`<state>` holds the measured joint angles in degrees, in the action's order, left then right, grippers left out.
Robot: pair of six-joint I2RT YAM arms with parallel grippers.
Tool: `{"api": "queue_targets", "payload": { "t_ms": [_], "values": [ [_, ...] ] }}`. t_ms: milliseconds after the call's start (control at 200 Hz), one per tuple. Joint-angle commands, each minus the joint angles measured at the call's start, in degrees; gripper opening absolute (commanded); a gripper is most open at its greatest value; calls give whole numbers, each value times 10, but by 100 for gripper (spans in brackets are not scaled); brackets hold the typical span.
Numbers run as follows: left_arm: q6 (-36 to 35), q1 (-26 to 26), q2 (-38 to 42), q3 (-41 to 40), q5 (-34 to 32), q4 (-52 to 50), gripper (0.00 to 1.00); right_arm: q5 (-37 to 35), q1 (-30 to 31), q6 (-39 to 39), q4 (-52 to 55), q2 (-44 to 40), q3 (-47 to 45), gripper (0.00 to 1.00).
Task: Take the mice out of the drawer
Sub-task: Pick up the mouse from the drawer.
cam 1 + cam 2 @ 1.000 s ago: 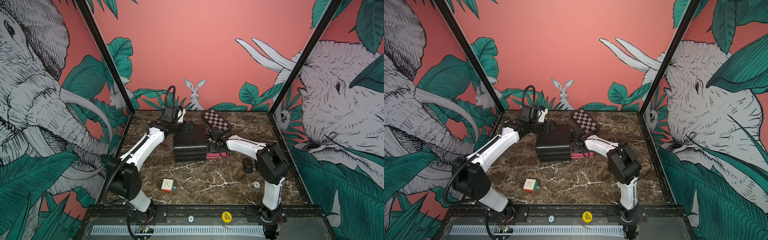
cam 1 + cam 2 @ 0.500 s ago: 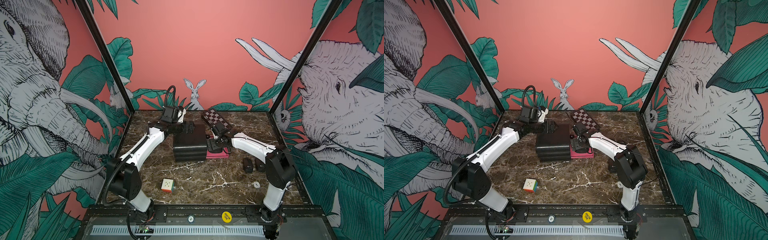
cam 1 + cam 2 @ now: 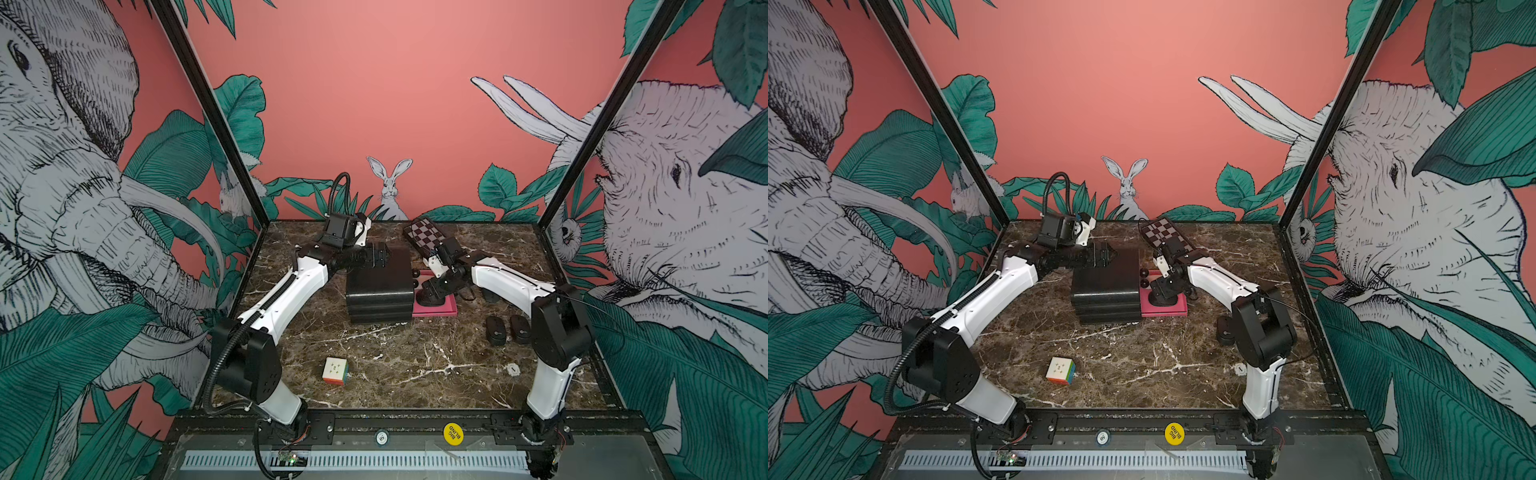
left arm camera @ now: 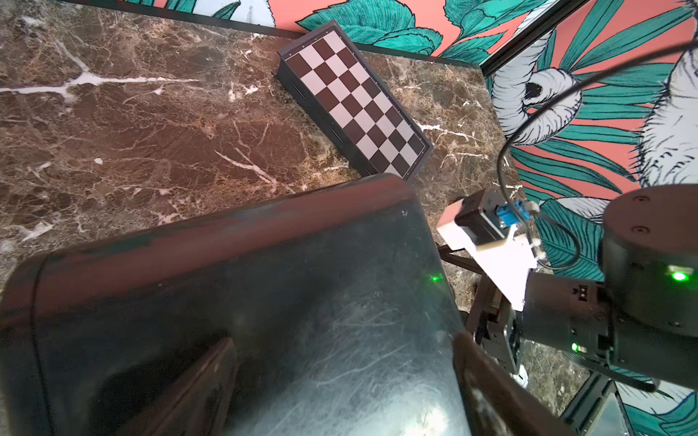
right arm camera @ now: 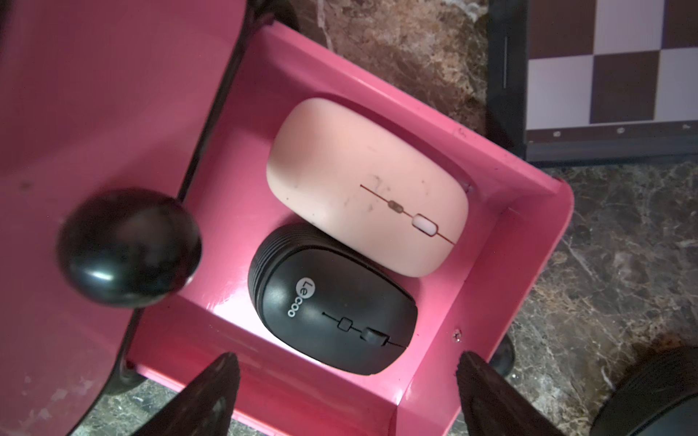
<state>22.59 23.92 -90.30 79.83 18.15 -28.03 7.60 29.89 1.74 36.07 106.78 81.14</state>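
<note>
The pink drawer stands pulled out of the black cabinet toward the right. Inside it lie a pale pink mouse and a black mouse, side by side. My right gripper hangs open just above the drawer's front end, its fingertips spread wide with nothing between them. Three black mice lie on the marble at the right. My left gripper is open, its fingers spread over the cabinet's top at the back left corner.
A folded chessboard case lies behind the drawer near the back wall. A puzzle cube sits on the marble at front centre. A small white disc lies at front right. The closed drawer above carries a black knob.
The right arm's elbow has swung to the right, uncovering two more black mice on the table. Its gripper has stayed over the pink drawer. The left arm has not moved.
</note>
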Motion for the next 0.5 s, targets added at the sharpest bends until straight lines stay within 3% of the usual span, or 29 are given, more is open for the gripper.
{"api": "queue_targets", "payload": {
  "t_ms": [0, 495],
  "values": [
    [27, 0, -23, -15, -5, -67, 92, 31, 3, -27, -11, 15, -2, 88],
    [74, 0, -55, 8, -8, -72, 92, 34, 1, -89, -54, 29, -30, 84]
  ]
}}
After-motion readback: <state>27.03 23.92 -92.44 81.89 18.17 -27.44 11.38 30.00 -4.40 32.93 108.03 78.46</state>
